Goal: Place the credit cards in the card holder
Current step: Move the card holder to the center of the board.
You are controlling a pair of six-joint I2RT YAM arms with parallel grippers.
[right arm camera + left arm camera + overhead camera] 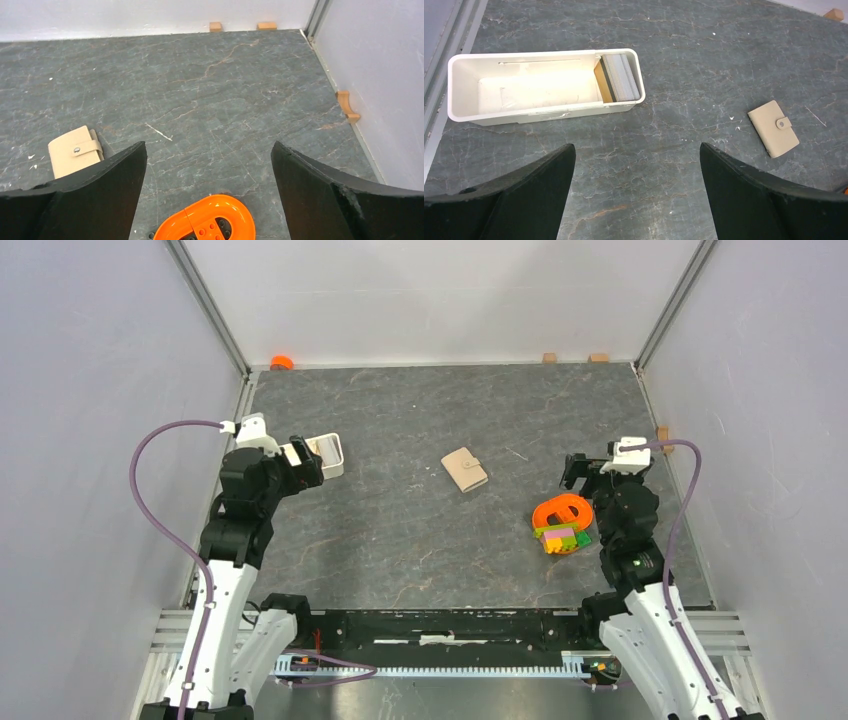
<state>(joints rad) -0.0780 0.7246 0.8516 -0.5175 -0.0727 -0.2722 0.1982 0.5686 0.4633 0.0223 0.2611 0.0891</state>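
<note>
1. Over the whole bench (400, 540), in the top view, the card holder (465, 469) lies folded shut near the middle, slightly toward the far edge and well apart from both arms. A white tray (330, 455) sits near the left edge, and the left gripper (303, 464) hangs at its end. Near the right edge, the right gripper (578, 472) is held above an orange toy (562, 510) with coloured bricks (563, 537) on its near side. A small orange object (282, 362) sits in the far left corner, and two wooden blocks (549, 358) sit along the far edge.

2. In the left wrist view, the left gripper (636, 147) has its fingers wide apart with nothing between them, above bare bench. Beyond them lies the white tray (454, 90). The credit cards (620, 76) stand on edge as a stack at its right end. The card holder (773, 128) lies flat to the right, snap tab fastened, apart from the tray.

3. In the right wrist view, the right gripper (208, 145) also has its fingers spread wide and holds nothing. The card holder (75, 157) shows at the left, partly hidden by the left finger. The orange toy (210, 220) lies below the gap. A curved wooden piece (346, 105) rests against the right edge.
</note>
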